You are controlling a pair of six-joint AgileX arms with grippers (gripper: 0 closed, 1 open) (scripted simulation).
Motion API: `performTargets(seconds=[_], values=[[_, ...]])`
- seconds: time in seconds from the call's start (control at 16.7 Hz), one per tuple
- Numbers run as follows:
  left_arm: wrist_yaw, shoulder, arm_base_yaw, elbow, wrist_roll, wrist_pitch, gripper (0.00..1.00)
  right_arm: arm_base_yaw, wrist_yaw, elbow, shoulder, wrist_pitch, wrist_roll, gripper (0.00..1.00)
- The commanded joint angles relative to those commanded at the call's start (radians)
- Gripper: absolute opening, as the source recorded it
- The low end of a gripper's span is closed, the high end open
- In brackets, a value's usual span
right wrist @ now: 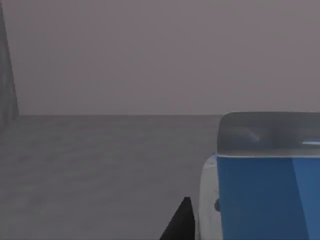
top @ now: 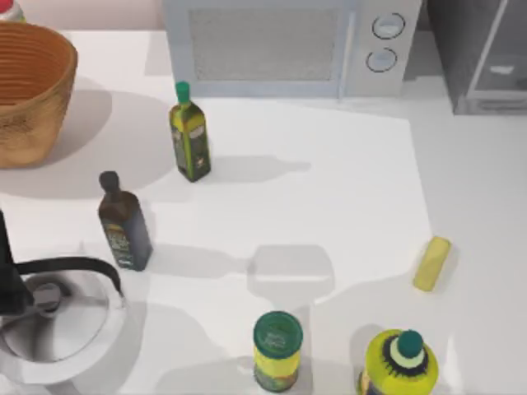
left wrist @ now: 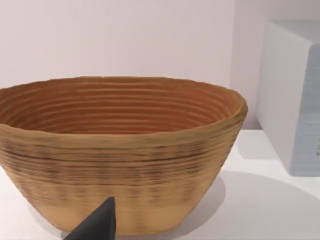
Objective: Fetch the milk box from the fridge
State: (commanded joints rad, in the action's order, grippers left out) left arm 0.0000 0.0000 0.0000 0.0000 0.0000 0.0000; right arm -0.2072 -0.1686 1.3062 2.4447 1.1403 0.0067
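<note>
Standing inside the grey fridge (right wrist: 100,165), the milk box (right wrist: 265,195); fingers' state unclear.

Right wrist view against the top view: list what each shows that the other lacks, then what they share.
Right wrist view: the blue milk box close up on a grey floor with grey walls, and a dark fingertip of the right hand.
Top view: the microwave, basket, two dark bottles, a yellow block, a can, a yellow bottle with a green cap.
Shared: the fridge, by the look of those grey walls.

2 bottles (top: 190,136) stand before the microwave (top: 288,45).
</note>
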Motion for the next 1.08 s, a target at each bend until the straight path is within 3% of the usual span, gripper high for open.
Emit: performTargets(seconds=[0.24,0.3,1.08], values=[[0.0,0.0,0.0,0.0,0.0,0.0,1.0,0.0,0.0,0.0,0.0,0.0,0.0,0.02],[0.0,0.0,0.0,0.0,0.0,0.0,1.0,0.0,0.0,0.0,0.0,0.0,0.0,0.0],[0.0,0.0,0.0,0.0,0.0,0.0,1.0,-0.004,0.001,-0.002,-0.085,-0.078,0.001,0.0]])
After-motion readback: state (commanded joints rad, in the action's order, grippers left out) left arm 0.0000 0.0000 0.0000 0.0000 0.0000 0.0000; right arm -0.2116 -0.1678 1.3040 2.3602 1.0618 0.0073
